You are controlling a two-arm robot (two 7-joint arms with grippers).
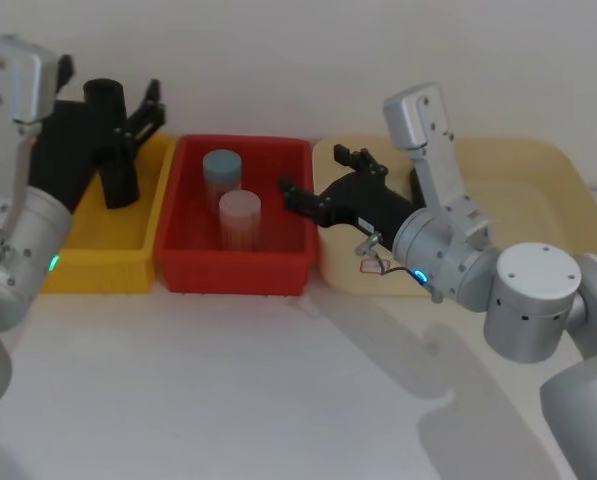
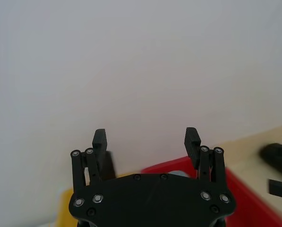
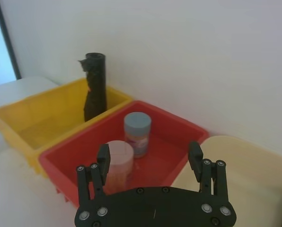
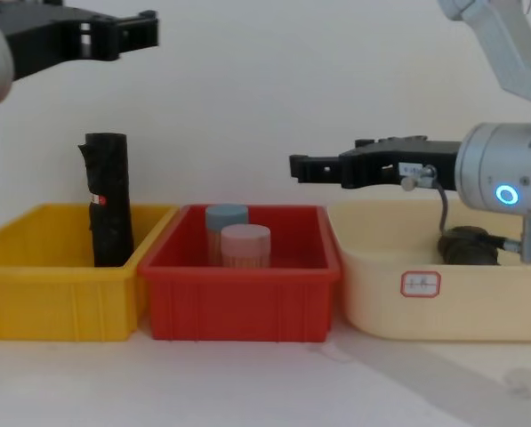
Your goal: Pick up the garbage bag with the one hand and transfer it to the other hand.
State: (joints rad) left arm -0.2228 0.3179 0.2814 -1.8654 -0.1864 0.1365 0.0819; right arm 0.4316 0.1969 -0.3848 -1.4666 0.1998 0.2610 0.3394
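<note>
**A:** While the bare white table [image 1: 278,400] lies nearest the robot, what stands behind that stretch?

**B:** Three bins side by side. A yellow bin [image 4: 56,294] is on the left and a red bin [image 4: 243,298] in the middle. A cream bin [image 4: 381,302] on the right carries a small label [image 4: 421,284] on its front wall.

**A:** And the garbage bag?

**B:** The garbage bag [image 4: 468,245], a black roll with a red mark, stands upright at the yellow bin's far end. Seen from the chest, the right arm's grey cable [image 4: 442,213] hangs just in front of another black object in the cream bin.

**A:** What else sits in the bins?

**B:** A pink-lidded jar [image 1: 240,218] stands upright in the red bin, with a blue-lidded jar [image 1: 221,172] just behind it.

**A:** The grippers?

**B:** The right gripper [image 1: 313,170] hovers above where the red and cream bins meet. It points left, with its fingers spread and nothing between them. The left gripper [image 2: 146,137] hangs high over the yellow bin, well above the garbage bag's top. Its fingers are likewise apart and empty. The pale wall [image 4: 265,89] is behind everything.
</note>
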